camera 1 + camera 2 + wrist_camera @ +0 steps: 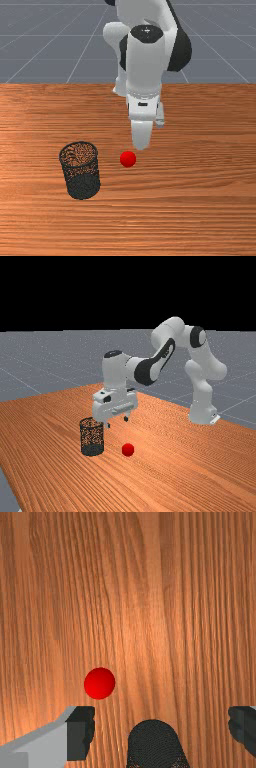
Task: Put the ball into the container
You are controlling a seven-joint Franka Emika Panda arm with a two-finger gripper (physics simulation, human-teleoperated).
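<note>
In the far view my gripper [117, 422] hangs above the table, higher than the red ball [128, 450] and near the container's top. The wrist view shows the gripper [161, 729] open, its two fingers wide apart with nothing held. There the ball [99, 683] lies on the wood beyond the line of the fingertips, closer to one finger. The container, a black mesh cylinder [83, 186], stands upright in the front view, left of the ball [128, 159] and apart from it. Part of the container [154, 744] appears below, in the gap between the fingers.
The orange-brown table [200, 200] extends around the ball and container. Its far-side edge runs behind the hand in the front view. The arm's base [202, 413] stands at the far view's right.
</note>
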